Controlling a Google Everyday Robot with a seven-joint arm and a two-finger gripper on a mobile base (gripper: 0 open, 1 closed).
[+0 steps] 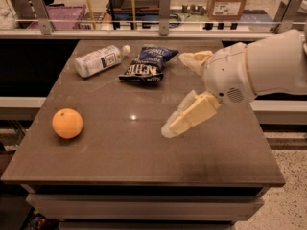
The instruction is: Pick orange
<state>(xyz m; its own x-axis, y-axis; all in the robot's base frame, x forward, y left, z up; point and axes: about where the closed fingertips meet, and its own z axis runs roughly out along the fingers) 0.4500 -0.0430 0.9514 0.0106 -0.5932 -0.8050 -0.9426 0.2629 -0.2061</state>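
Observation:
The orange (pixel 67 123) is round and bright and sits on the brown table (pixel 144 157) near its left front edge. My gripper (pixel 176 94) hangs over the middle right of the table, well to the right of the orange. Its two cream fingers (pixel 189 115) are spread apart and hold nothing. The white arm body (pixel 254 68) comes in from the right.
A clear plastic bottle (pixel 98 60) lies on its side at the back left of the table. A dark blue chip bag (pixel 147 65) lies beside it at the back middle. A rail with posts (pixel 164 8) and a cardboard box (pixel 230 1) stand behind the table.

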